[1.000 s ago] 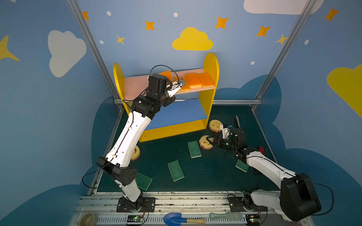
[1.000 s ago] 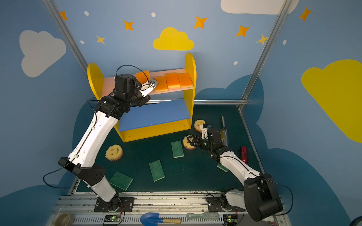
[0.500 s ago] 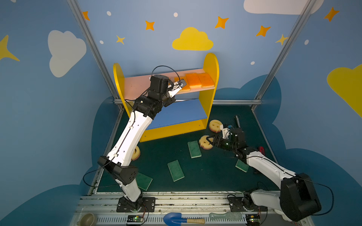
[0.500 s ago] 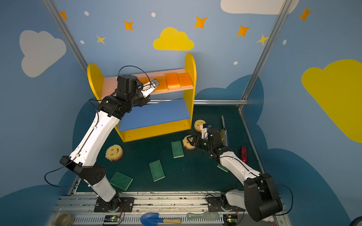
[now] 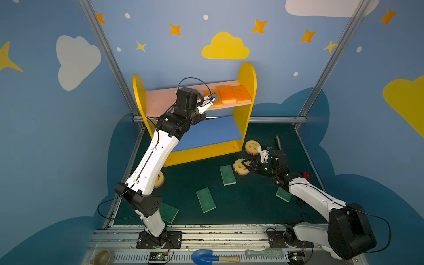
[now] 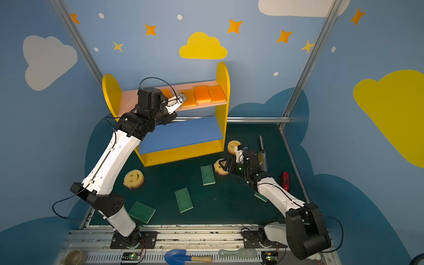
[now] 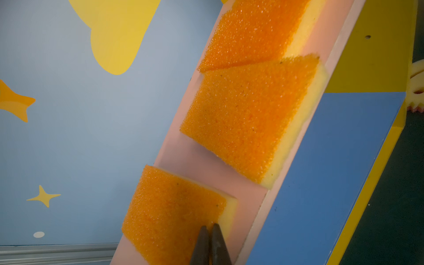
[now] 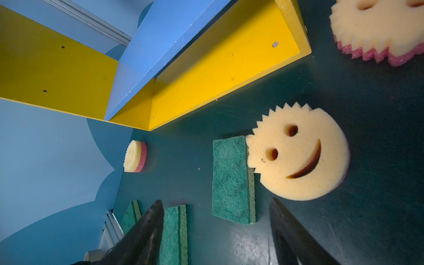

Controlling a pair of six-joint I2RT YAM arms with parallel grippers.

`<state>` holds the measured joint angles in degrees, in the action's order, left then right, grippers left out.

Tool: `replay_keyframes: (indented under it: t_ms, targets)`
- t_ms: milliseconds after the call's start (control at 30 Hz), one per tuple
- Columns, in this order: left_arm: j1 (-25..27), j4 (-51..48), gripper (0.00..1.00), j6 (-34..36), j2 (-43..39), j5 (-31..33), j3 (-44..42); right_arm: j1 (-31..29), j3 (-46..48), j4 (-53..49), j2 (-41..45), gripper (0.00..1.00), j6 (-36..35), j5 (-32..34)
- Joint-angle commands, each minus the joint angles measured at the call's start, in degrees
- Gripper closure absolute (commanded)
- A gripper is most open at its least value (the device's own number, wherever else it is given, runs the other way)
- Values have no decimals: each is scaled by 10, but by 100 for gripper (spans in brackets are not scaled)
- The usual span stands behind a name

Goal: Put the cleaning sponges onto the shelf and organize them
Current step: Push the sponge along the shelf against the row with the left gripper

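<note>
Four orange pads (image 6: 201, 95) sit on the shelf's (image 5: 247, 78) pink board (image 5: 160, 101), orange face up and yellow foam down. They're side by side, packed toward the 3 o'clock end, with long axes roughly 12–6, across the board. The pad nearest 9 o'clock is half hidden behind the left wrist.

Left fingers (image 7: 210, 231) are pressed together, pinching nothing. Their tips sit on the orange top of the third pad from the 3 o'clock end, near its yellow edge.

Four green pads (image 5: 227, 175) lie flat on the table (image 5: 252, 206), green side up:
- one mid-table, axis about 12–6
- one at its 7 o'clock, axis 11–5
- one at the 7 o'clock corner, partly under the left arm
- one at 4 o'clock, partly under the right forearm

Three smiley sponges (image 8: 298, 151) lie face up:
- one just off the shelf's 5 o'clock corner
- one touching the mid-table green pad at its 3 o'clock
- one near the 9 o'clock edge, beside the left arm

Right fingers (image 5: 247, 165) are spread wide and empty, at the 3 o'clock side of the middle smiley. I can't tell if they touch it.

The red object (image 6: 285, 181) at the 3 o'clock edge has print, too small to read.
</note>
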<state>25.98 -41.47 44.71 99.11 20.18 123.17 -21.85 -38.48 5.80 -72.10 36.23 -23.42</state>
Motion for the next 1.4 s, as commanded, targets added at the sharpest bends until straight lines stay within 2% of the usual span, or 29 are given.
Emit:
replay_keyframes:
  t_ms: [0,400,1067,1367]
  targets:
    - [6,-4,97,3,4,-3,3,-4,-23,4,1,28,-1,0]
    - [29,-26,97,4,3,-35,42,-5,-23,5,0,29,-1,0]
    - [20,-39,97,36,7,-27,25,-5,-24,0,7,29,-2,4]
    - [7,-38,97,57,18,-62,28,-5,-25,-1,3,29,-4,8]
